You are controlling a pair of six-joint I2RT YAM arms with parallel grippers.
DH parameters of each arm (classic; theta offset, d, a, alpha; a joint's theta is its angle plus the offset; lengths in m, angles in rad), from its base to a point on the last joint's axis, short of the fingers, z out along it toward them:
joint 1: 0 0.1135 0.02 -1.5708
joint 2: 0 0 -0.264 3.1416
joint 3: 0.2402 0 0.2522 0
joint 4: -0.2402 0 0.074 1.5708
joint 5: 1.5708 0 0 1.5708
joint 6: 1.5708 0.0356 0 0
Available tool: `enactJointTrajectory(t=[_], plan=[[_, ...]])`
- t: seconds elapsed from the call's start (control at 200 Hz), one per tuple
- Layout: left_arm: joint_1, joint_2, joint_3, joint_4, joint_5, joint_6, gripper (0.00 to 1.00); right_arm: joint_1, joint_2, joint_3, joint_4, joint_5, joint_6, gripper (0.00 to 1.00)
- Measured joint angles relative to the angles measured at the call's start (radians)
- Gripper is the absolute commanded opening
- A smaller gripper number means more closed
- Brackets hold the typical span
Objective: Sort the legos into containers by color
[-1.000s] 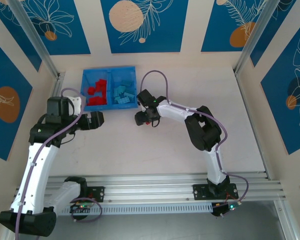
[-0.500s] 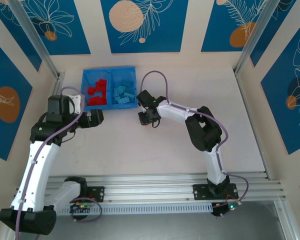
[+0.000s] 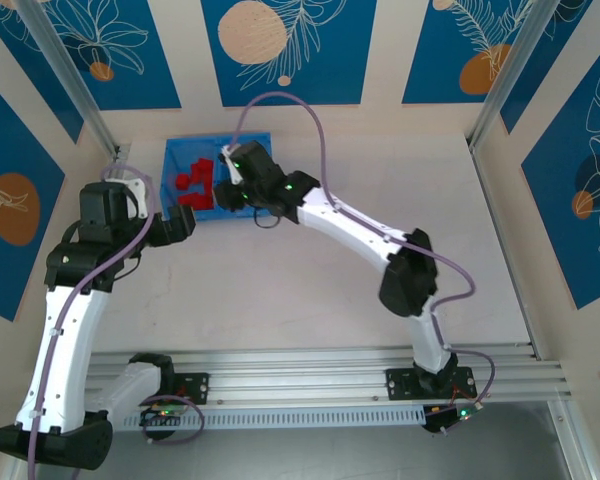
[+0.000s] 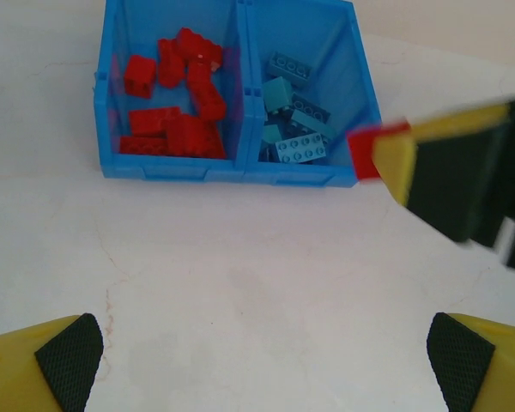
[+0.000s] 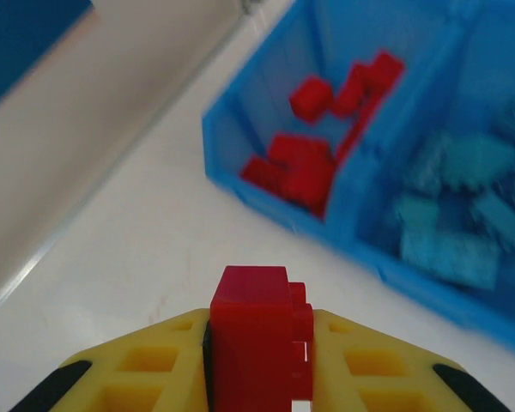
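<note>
Since the frame a second back, the right gripper (image 5: 257,365) had swung from mid-tabletop (image 3: 310,290) to the near edge of the blue moulded-plastic tray (image 5: 219,146), jaws clenched on a small glossy red studded brick (image 5: 253,330). Judgement: centre it over the red-filled left compartment (image 4: 154,26), clear the thin middle wall (image 4: 242,86), and release low, since hard bricks bounce. Left gripper (image 4: 257,369): jaws spread, empty.

From above, the right arm (image 3: 310,205) hides the tray (image 3: 175,150)'s right half. The right gripper (image 4: 381,156) and its red lego (image 4: 362,154) are blurred, and the gripper is cropped at 3 o'clock.
</note>
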Motion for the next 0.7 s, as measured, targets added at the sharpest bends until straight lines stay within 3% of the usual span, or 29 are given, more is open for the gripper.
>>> enactJointTrajectory(t=[0.16,0.25,0.575,0.635,0.7], plan=[[-0.048,0.023,0.021,-0.035,-0.039,0.011,1.0,-0.006,0.337,0.428,-0.029,0.01,-0.002,0.29],[-0.089,0.031,0.033,-0.045,-0.073,0.032,1.0,-0.013,0.483,0.573,-0.035,0.001,-0.009,0.29],[-0.158,0.035,0.035,-0.07,-0.156,0.066,1.0,-0.035,0.61,0.621,0.041,-0.013,-0.065,0.29],[-0.162,0.036,0.035,-0.07,-0.159,0.066,1.0,-0.039,0.61,0.634,0.065,-0.013,-0.064,0.32],[-0.166,0.04,0.035,-0.07,-0.161,0.066,1.0,-0.045,0.61,0.647,0.099,-0.012,-0.064,0.42]])
